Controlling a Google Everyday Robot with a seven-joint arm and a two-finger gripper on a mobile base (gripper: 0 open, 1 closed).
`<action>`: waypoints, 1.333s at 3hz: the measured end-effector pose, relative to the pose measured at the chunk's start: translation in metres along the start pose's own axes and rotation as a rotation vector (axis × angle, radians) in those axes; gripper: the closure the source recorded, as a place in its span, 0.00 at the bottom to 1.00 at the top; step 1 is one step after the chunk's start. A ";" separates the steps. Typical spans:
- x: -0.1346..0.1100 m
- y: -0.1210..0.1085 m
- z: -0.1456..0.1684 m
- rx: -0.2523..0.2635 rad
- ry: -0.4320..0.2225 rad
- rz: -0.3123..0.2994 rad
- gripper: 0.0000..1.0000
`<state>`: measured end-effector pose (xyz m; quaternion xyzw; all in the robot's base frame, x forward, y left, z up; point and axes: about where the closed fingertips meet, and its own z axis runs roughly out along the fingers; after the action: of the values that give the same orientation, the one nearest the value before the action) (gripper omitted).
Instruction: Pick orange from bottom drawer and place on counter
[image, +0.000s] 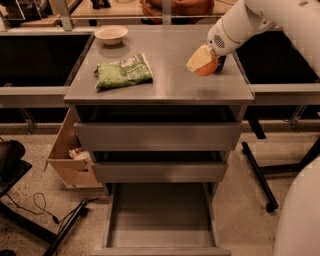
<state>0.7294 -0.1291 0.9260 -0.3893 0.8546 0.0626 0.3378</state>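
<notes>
My gripper (201, 61) is shut on the orange (206, 67) and holds it just above the right part of the counter (165, 85), in front of a blue soda can (220, 62) that the arm mostly hides. The white arm reaches in from the upper right. The bottom drawer (160, 215) is pulled open below the two upper drawers, and its tray holds nothing that I can see.
A green bag (123, 72) lies on the left of the counter and a pale bowl (111, 34) stands at its back left. A cardboard box (67, 155) sits on the floor left of the cabinet. Dark side tables flank the cabinet.
</notes>
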 end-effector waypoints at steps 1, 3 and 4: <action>-0.002 0.000 0.002 -0.002 -0.004 -0.005 1.00; -0.038 -0.010 0.046 -0.023 -0.064 -0.044 1.00; -0.073 -0.021 0.091 -0.031 -0.097 -0.032 1.00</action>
<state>0.8270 -0.0642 0.9052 -0.4046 0.8299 0.0890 0.3738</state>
